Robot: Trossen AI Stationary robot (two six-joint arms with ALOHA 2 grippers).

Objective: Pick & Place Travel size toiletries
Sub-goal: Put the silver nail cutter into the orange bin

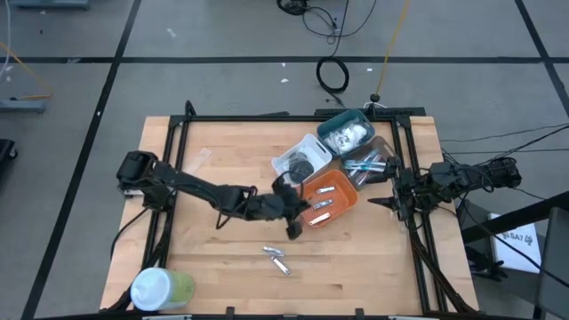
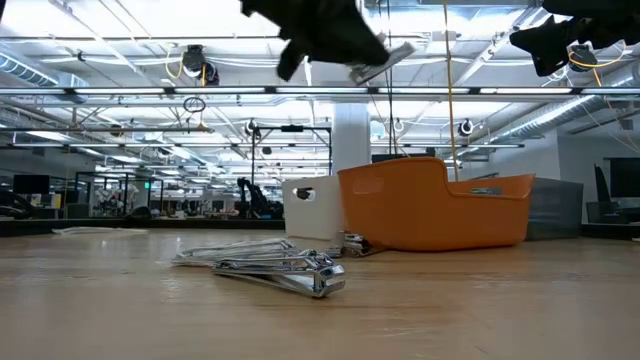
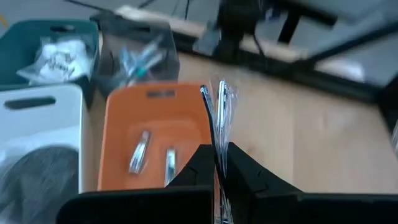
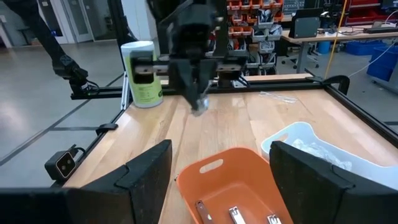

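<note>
Left gripper [image 3: 219, 163] clenched on a wrapped silver tube [image 3: 220, 115] — held in the air just beside the orange bin's [image 1: 342, 188] near-left rim. Three silver tubes [image 3: 153, 158] lie inside that bin, two more [image 1: 276, 259] on the table nearer the front. Right gripper [image 1: 380, 203] stands released at the table's right edge — idle.

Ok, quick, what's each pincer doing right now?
Left pincer: shut on a clear-wrapped silver clipper, above the orange bin.
Right pincer: open, empty.
</note>
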